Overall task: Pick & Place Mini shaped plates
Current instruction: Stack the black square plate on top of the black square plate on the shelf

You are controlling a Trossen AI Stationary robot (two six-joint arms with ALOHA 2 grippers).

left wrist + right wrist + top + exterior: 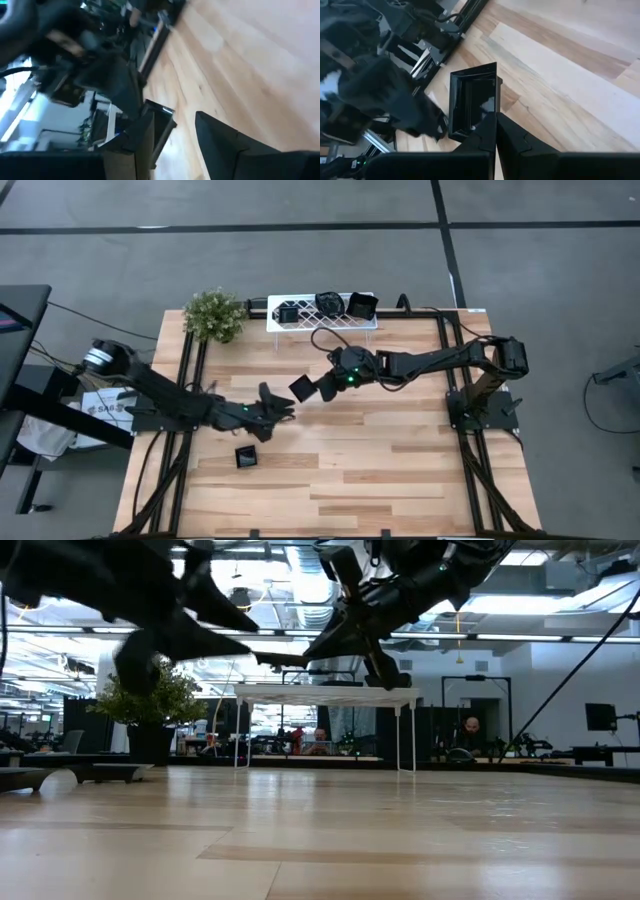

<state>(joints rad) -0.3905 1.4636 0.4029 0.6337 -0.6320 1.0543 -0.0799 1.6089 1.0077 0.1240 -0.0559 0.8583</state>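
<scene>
Right claw is raised over the middle of the tabletop, its fingers pressed together on the rim of a square black mini plate. The right wrist view shows that plate held on edge above the wood, pinched at one side. Left claw sits just beside it, pointing toward the held plate, fingers apart and nothing between them; in the left wrist view the plate lies close ahead of the spread fingers, and whether they touch it cannot be told. A second black plate rests on the tabletop nearer the front edge, below the left arm, well apart from both claws. Three more black plates stand on the white rack at the far edge, beside a small potted plant
</scene>
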